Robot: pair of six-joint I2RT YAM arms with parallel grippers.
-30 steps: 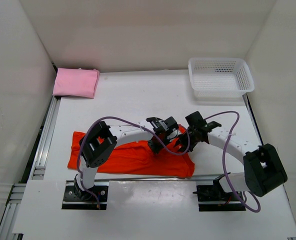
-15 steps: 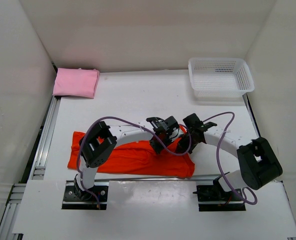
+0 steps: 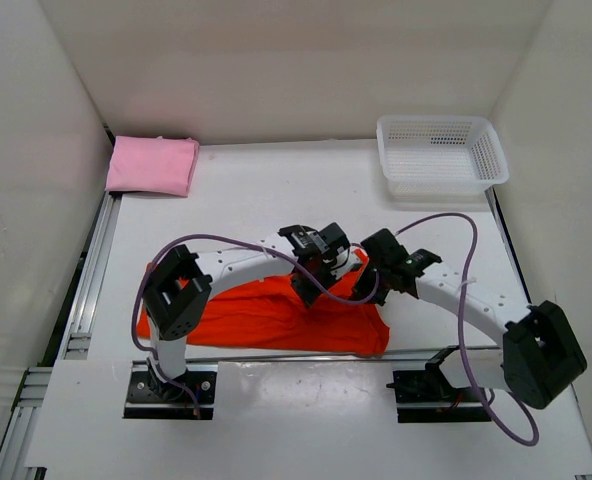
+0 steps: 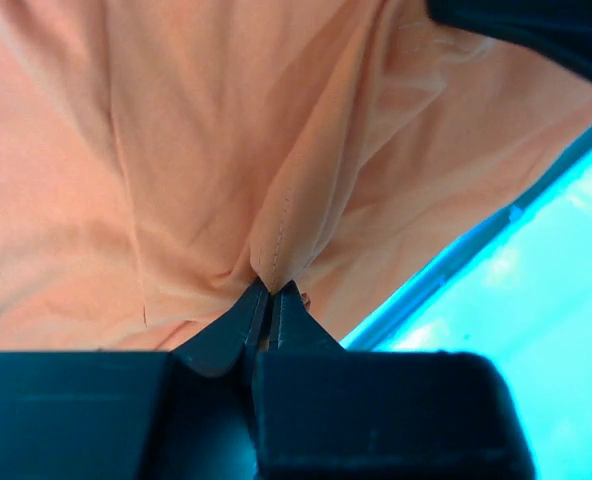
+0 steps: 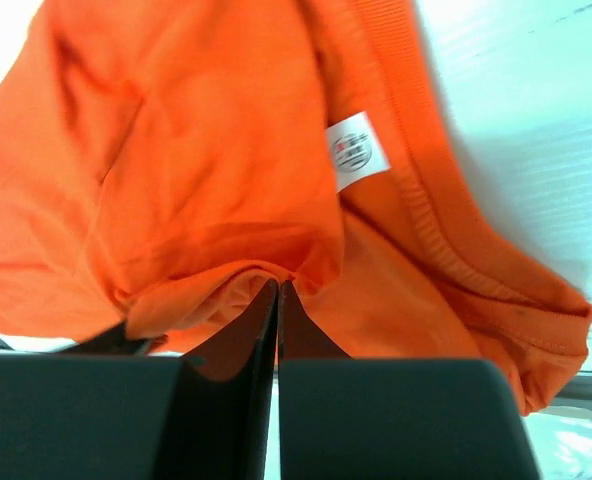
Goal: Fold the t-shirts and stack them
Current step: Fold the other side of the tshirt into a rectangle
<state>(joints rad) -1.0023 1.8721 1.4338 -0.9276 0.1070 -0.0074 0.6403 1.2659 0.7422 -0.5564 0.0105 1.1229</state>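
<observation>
The orange-red t-shirt [image 3: 256,320] lies crumpled across the near part of the table. My left gripper [image 3: 309,285] is shut on a pinched fold of its cloth, and the left wrist view shows the fabric [image 4: 176,150] peaking between the closed tips [image 4: 269,288]. Just to the right, my right gripper [image 3: 372,284] is shut on another fold near the collar. In the right wrist view the cloth [image 5: 206,150] bunches over the tips [image 5: 278,285], with the white neck label [image 5: 354,150] above. A pink t-shirt [image 3: 153,165] sits folded at the back left corner.
A white mesh basket [image 3: 441,152] stands at the back right against the wall. White walls close in the table on three sides. A metal rail [image 3: 86,290] runs along the left edge. Both arm bases [image 3: 171,385] are at the near edge.
Both grippers have closed on the orange-red t-shirt. The left arm's elbow has swung left and the right arm's elbow right and down; the shirt's left end has stayed in place.
</observation>
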